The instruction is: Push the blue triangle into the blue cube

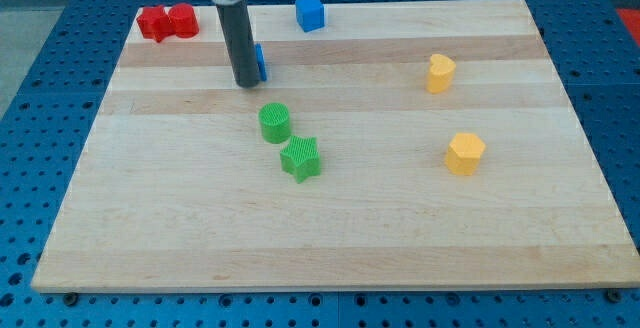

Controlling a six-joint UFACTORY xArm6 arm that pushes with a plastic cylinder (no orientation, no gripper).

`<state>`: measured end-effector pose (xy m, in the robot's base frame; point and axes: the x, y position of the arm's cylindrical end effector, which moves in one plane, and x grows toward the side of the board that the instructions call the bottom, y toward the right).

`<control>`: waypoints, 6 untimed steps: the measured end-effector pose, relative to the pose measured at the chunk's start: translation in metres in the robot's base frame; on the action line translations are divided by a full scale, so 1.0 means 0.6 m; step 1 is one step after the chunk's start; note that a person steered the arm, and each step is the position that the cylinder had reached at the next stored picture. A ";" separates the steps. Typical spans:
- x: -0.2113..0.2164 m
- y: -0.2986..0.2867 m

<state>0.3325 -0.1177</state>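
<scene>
The blue cube (310,13) sits near the board's top edge, a little left of centre. The blue triangle (260,61) lies below and left of it, mostly hidden behind my rod; only a thin blue sliver shows at the rod's right side. My tip (246,84) rests on the board at the triangle's left side, touching or nearly touching it. The rod rises straight up toward the view's top.
The wooden board (330,238) lies on a blue pegboard. Two red blocks (167,22) sit side by side at the top left corner. A green cylinder (275,123) and a green star (300,158) lie mid-board. Two yellow blocks (441,72), (464,154) are at the right.
</scene>
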 end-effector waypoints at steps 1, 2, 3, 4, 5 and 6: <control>-0.063 0.000; -0.064 -0.002; -0.065 -0.027; -0.134 0.015; -0.173 0.064; -0.160 0.047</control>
